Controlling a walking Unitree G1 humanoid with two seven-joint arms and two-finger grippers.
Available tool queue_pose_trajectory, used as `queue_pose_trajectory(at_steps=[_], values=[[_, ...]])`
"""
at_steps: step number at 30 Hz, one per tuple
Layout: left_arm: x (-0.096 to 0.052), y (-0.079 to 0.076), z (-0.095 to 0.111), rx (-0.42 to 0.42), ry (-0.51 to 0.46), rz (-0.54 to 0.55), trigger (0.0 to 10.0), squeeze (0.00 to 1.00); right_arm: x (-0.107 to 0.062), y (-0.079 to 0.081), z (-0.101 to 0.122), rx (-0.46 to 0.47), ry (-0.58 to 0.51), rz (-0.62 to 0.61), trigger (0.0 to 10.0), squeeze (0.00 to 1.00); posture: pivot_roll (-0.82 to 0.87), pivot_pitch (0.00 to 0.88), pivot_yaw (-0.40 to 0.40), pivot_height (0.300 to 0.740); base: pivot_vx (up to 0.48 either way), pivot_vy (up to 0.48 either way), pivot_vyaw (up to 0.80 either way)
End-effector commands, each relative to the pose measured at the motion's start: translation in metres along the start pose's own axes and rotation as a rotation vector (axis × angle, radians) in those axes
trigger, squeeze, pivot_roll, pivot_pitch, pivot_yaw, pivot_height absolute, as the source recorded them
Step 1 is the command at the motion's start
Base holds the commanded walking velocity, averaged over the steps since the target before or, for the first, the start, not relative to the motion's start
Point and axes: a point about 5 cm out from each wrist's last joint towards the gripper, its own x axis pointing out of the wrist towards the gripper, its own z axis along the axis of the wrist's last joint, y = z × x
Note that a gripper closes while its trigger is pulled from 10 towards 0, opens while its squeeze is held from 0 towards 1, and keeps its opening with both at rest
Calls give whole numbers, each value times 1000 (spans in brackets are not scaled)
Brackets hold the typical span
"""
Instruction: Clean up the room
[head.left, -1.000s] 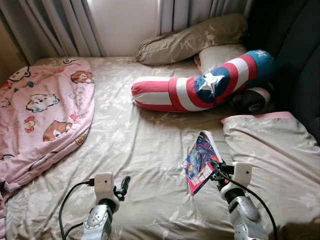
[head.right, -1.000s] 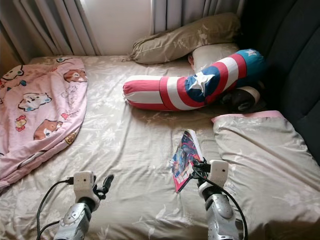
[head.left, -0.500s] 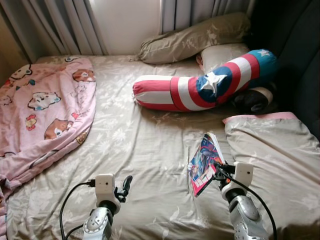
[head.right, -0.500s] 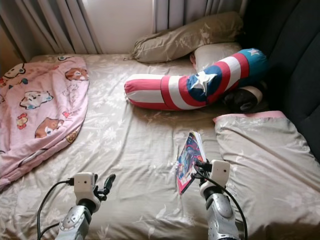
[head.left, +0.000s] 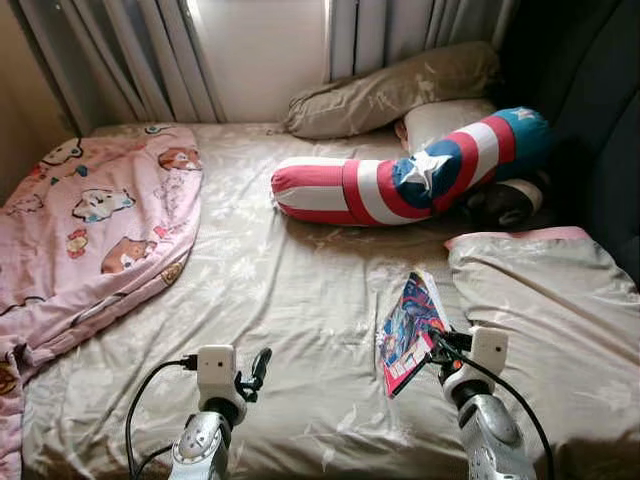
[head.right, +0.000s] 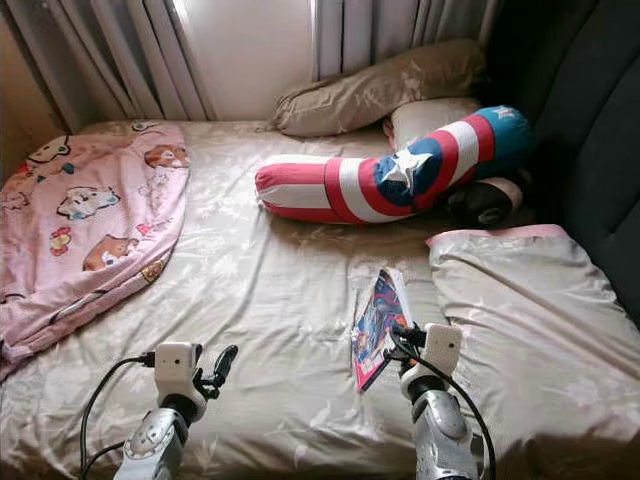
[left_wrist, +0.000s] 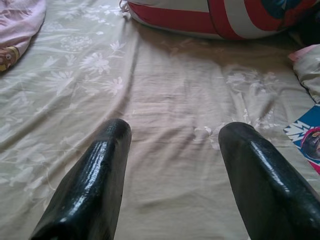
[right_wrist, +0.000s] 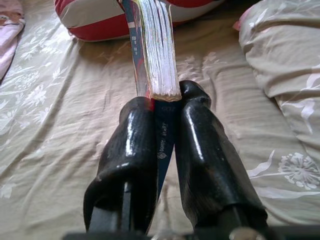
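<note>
Beige floral sheeting covers the bed (head.left: 290, 290), and against a second ago the whole head view has slid down a little, so more curtain (head.left: 150, 55) shows at the top; that is the camera, since the things keep their places on the sheet. The right gripper (head.left: 432, 338) still holds the comic book (head.left: 408, 322) raised on edge near the bed's foot, now turned slightly more edge-on to the camera than before. The left gripper (head.left: 260, 362) hovers over bare sheet as earlier, well apart from the book. A soft tube-shaped bolster (head.left: 400, 175) in red, white and blue with a white star lies across the bed's head, with an olive pillow (head.left: 390, 88) behind it, a pink cartoon-print blanket (head.left: 90, 230) on the robot's left and a pink-edged pillow (head.left: 545, 310) on its right. From the left wrist, two glossy black fingers (left_wrist: 95, 180) stand wide apart over the wrinkled sheet, grasping nothing. From the right wrist, both fingers (right_wrist: 202, 155) are clenched on the book's lower edge, its thin page block (right_wrist: 157, 50) rising upright toward the bolster.
</note>
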Motion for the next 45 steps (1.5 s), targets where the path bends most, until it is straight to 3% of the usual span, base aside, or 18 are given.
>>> queue_pose_trajectory(at_steps=[1,13,19,36,45], values=[[-1,0,-1,10,0,-4,10000,0,4,4,10,4,-58,17,10000,0,13,17,11,666,0,0,0],[2,-1,3,2,-11,6,10000,0,5,2,13,10,-72,-4,10000,0,21,57,2,666,0,0,0],[3,-2,4,-1,-16,9,10000,0,6,1,6,-21,-18,-23,10000,0,27,67,3,656,0,0,0],[6,1,12,-3,-50,17,10000,0,7,9,18,3,-120,39,10000,0,26,74,0,641,0,0,0],[7,-1,14,7,-58,4,10000,0,9,10,19,-13,-119,45,10000,0,25,69,0,622,0,0,0]])
